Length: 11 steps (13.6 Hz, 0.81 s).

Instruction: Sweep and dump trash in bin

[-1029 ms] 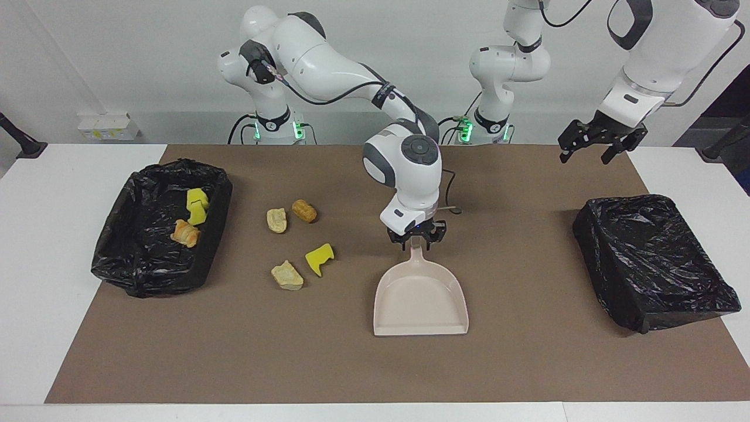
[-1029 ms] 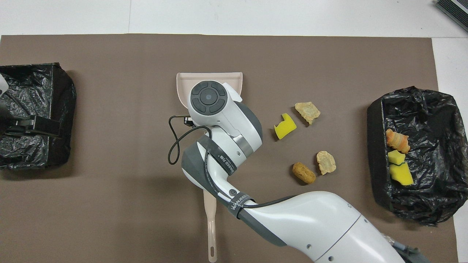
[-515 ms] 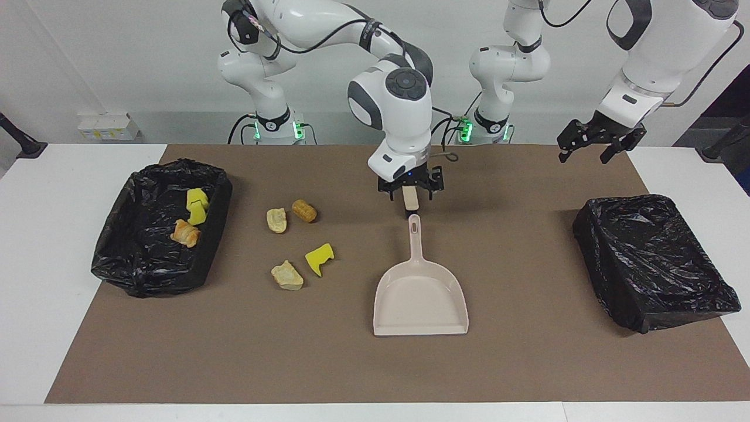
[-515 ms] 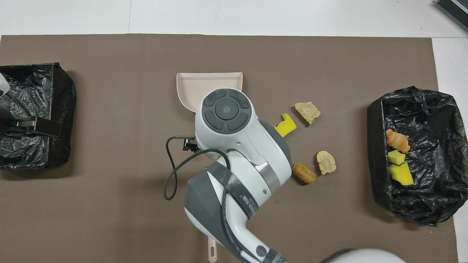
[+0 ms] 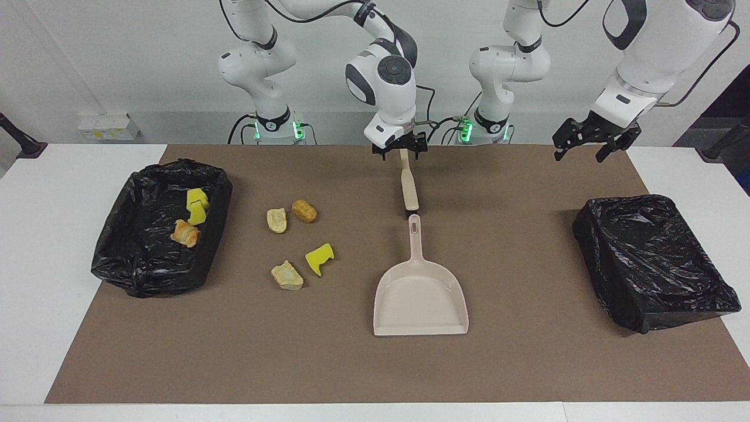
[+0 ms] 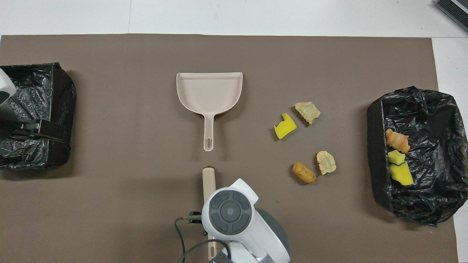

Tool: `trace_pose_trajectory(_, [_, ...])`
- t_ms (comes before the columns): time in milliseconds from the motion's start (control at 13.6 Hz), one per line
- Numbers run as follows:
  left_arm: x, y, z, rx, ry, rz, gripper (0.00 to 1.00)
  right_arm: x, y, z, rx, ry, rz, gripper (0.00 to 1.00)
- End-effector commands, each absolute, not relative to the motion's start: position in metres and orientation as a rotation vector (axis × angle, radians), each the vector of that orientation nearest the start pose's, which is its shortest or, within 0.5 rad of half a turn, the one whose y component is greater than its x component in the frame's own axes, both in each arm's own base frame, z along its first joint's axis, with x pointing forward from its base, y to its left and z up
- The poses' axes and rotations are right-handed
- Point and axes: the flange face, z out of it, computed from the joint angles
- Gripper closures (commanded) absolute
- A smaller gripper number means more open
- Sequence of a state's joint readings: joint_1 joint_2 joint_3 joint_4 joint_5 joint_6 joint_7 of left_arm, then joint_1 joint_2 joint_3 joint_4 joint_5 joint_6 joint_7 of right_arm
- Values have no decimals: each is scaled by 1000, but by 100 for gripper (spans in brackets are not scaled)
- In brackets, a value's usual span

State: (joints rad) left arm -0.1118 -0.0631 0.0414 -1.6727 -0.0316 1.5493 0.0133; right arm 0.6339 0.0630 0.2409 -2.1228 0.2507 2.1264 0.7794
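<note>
— Starting at the robots' edge of the desk, what have you got?

— I see the right gripper (image 5: 400, 149) hanging over the brush (image 5: 408, 187) at the end nearest the robots, jaws spread. It doesn't touch the handle. The brush lies flat on the brown mat (image 5: 527, 363), pointing away from the robots, its tip just short of the dustpan (image 5: 420, 299) handle.

— And the left gripper?

— The left gripper (image 5: 589, 143) waits raised at the left arm's end, jaws spread, nothing in them. From overhead it sits over the black bin (image 5: 650, 264) there.

— Where's the trash?

— Four pieces are loose on the mat, between the dustpan and the lined bin (image 5: 146, 281) at the right arm's end. Nearest the robots are a brown roll (image 5: 304, 211) and a pale bread piece (image 5: 276, 220), side by side. Farther out lie a yellow sponge chunk (image 5: 319, 258) and another bread piece (image 5: 287, 275). Inside that lined bin I count two yellow sponge chunks (image 5: 197, 208) and a croissant-like piece (image 5: 186, 233).

— The dustpan?

— It lies flat mid-mat, handle toward the robots, mouth toward the desk's outer edge.
</note>
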Motion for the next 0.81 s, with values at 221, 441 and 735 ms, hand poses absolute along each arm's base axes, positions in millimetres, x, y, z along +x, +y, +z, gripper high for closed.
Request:
trace_pose_trajectory(221, [516, -40, 607, -3164, 124, 118, 0, 306, 423, 338, -2997, 106, 287, 0])
trace_pose_trajectory(441, [517, -40, 608, -3164, 124, 109, 0, 294, 429, 336, -2982, 72, 281, 0])
trace_pose_trajectory(735, [517, -38, 606, -3165, 124, 109, 0, 293, 430, 334, -2980, 46, 277, 81])
